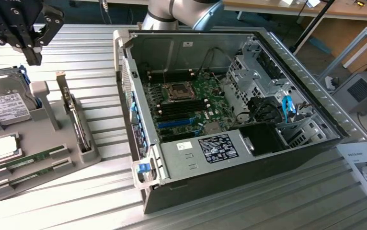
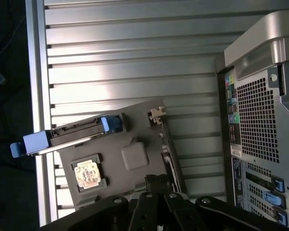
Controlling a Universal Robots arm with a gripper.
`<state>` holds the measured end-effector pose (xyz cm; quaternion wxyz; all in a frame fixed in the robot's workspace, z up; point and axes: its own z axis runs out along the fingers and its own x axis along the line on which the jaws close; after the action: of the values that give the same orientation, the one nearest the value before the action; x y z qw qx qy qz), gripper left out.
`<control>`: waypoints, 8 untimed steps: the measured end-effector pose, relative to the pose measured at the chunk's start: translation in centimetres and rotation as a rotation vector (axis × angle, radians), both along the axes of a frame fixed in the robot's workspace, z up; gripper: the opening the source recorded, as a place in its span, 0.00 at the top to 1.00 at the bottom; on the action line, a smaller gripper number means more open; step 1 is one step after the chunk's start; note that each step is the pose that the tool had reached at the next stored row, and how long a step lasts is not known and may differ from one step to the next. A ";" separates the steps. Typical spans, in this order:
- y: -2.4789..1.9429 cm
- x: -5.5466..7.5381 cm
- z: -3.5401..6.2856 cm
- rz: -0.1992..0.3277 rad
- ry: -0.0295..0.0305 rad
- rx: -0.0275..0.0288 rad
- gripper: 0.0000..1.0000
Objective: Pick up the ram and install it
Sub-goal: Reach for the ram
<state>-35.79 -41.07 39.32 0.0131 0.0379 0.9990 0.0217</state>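
Hovering above the tray (image 1: 59,139), my gripper (image 1: 30,51) is closed and empty. In the tray lie one ram (image 1: 27,161) and a second ram (image 1: 31,175) just beside it, one drive (image 1: 5,103), one CPU (image 1: 3,146) and one card (image 1: 74,117). One case (image 1: 164,52) lies open.

Green ram (image 1: 27,159), on edge in tray (image 1: 74,165)

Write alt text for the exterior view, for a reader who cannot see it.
The robot gripper, fingers shut, hangs above a grey tray where two ram sticks lie with a hard drive and CPU. An open computer case beside it shows its motherboard.
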 end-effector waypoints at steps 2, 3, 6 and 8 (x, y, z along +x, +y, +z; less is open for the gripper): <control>-0.03 -0.5 0.00 0.000 0.0001 0.0000 0.89; -0.04 -0.7 0.00 0.000 0.0001 0.0000 0.89; -0.08 -1.3 0.01 0.000 0.0001 -0.0001 0.89; -0.09 -1.5 0.00 0.000 0.0001 -0.0001 0.89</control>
<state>-37.25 -41.16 39.32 0.0130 0.0378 0.9990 0.0217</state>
